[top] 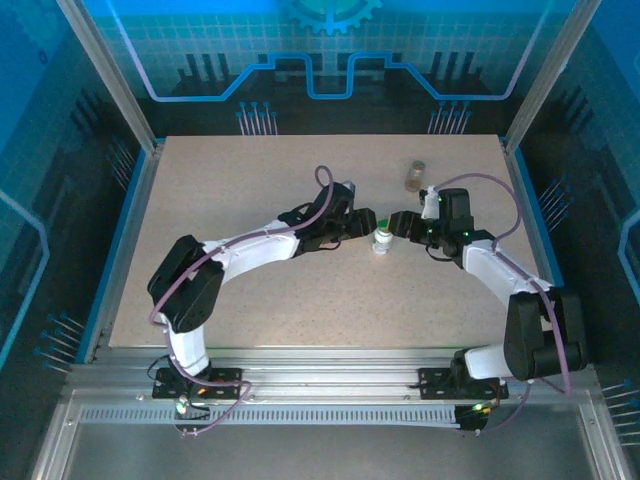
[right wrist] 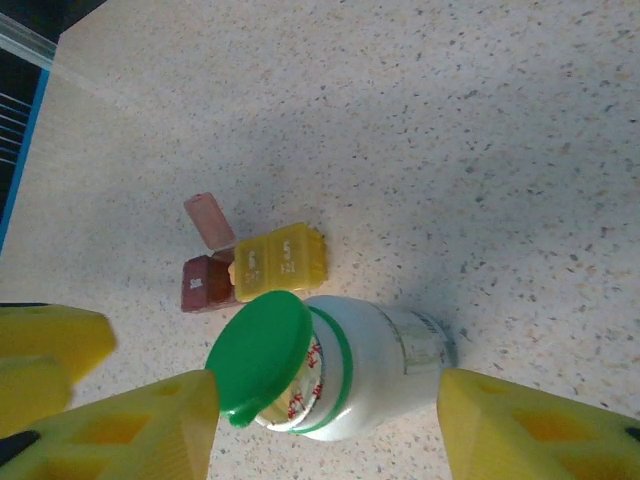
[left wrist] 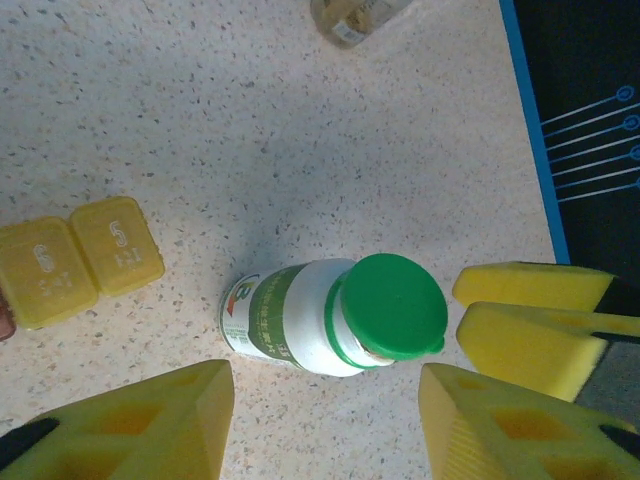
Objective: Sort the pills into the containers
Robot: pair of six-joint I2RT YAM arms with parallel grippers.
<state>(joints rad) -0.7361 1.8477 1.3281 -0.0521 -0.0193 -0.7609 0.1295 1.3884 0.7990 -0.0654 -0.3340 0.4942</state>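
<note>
**Green-capped white plastic bottle (left wrist: 290,325) standing between both pincers**

Upright on the speckled desk (left wrist: 300,120), the bottle is sitting directly between the two arms. The left pincer (left wrist: 326,375) is hanging just short of it. Its yellow padded fingers (left wrist: 130,420) are spreading wider than the bottle and are holding nothing. The right pincer (right wrist: 328,395) is straddling the bottle from the opposite side, roughly half spread. Its fingers are sitting so close to the bottle's flanks that I cannot tell whether they are gripping. From that wrist the cap (right wrist: 262,352) is looking tilted, lifting on one edge over a red-and-white patch.

Beyond the bottle from the right pincer, the containers are waiting. A tiny dark red square box (right wrist: 205,285), its lid standing open, is touching a tiny yellow square box (right wrist: 280,262) that is reading as two lidded cells. No pills are showing; presumably they are riding inside the bottle.

The bottle is looking rigid, light and glossy, so it is likely to slip or tip under a high or glancing squeeze. One pincer should be clamping the body low, across the label, while the other is working the cap by its rim. The boxes are probably going to skid at a nudge, and loose pills are likely to roll.
</note>
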